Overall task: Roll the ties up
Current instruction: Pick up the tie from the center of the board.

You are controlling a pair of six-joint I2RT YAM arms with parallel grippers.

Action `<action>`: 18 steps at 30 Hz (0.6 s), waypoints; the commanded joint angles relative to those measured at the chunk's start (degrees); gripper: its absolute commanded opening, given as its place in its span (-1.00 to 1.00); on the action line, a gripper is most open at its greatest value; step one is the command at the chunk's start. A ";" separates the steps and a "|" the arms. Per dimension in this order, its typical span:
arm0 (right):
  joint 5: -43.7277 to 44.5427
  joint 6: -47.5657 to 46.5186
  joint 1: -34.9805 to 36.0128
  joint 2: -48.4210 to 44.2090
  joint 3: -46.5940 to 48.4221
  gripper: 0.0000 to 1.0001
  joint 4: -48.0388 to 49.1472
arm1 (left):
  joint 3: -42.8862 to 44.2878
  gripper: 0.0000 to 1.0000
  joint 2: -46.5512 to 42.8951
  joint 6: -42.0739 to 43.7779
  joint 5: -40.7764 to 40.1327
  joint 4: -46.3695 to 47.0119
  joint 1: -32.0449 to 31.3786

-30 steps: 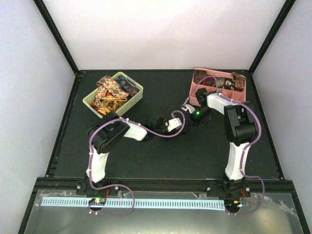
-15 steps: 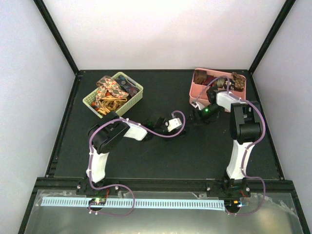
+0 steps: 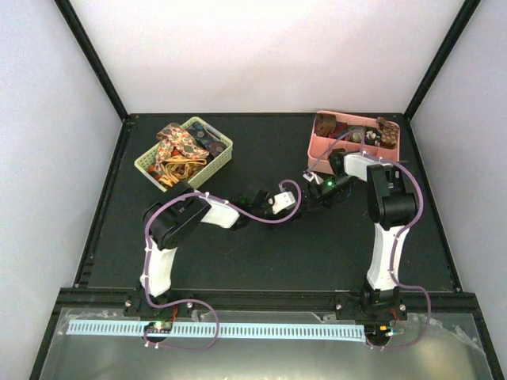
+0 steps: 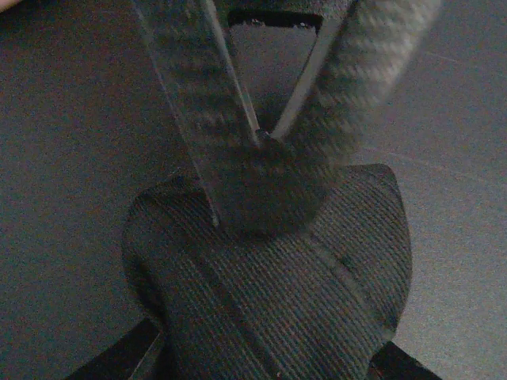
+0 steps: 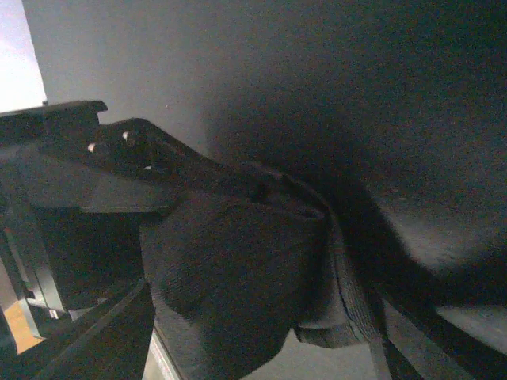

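Clamping a dark tie [image 4: 317,269] just 3 o'clock of table [image 3: 261,253] ctr, L end effector [image 4: 261,138] prob. anchors it for rolling, w/ R end effector [image 3: 311,194] alongside at 2 o'clock, grip unclear.

The black table [image 3: 261,253] carries a green basket [image 3: 224,152] at its far left, a pink tray [image 3: 315,158] at far right, and a dark ribbed tie [image 4: 317,293] near centre.

Right gripper [image 3: 310,196] swung out toward the pink tray [image 3: 314,154], then came back down and leftward, close to the left gripper [image 3: 298,207] pinching the dark tie [image 4: 317,285].
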 commanded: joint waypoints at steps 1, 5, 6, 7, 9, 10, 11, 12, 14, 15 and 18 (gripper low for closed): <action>-3.73 -3.16 1.30 1.12 -0.74 0.47 -1.42 | -0.93 -0.29 2.00 0.77 -3.03 -9.28 -0.20; -5.33 -4.46 1.31 -0.30 -1.18 0.30 -1.29 | -0.92 -0.29 2.18 0.76 -2.96 -9.22 -0.20; -5.59 -4.58 1.27 -0.53 -1.29 0.26 -1.35 | -0.91 -0.29 2.26 0.76 -2.94 -9.22 -0.20; -5.70 -4.61 1.28 -0.68 -1.40 0.24 -1.24 | -0.93 -0.29 2.26 0.83 -2.93 -9.24 -0.20; -5.49 -4.24 1.38 -0.97 -1.58 0.27 -0.71 | -0.87 -0.30 2.27 0.85 -2.93 -9.27 -0.20; -5.24 -4.16 1.52 -1.04 -1.70 0.31 -0.38 | -0.85 -0.29 2.25 0.85 -2.94 -9.26 -0.20; -5.07 -4.02 1.68 -1.11 -1.70 0.33 -0.27 | -0.84 -0.29 2.23 0.84 -2.93 -9.30 -0.20; -4.70 -4.06 1.93 -1.21 -1.64 0.29 -0.20 | -0.84 -0.29 2.20 0.85 -2.98 -9.31 -0.20; -3.18 -3.87 2.39 -1.42 -1.54 0.06 -0.11 | -0.84 -0.29 2.22 0.81 -2.94 -9.23 -0.20; -2.44 -3.65 2.45 -1.63 -1.59 -0.04 0.19 | -0.84 -0.29 2.27 0.80 -2.93 -9.23 -0.20; -0.99 -3.06 2.54 -2.30 -1.69 -0.31 1.24 | -0.85 -0.29 2.36 0.76 -2.96 -9.08 -0.20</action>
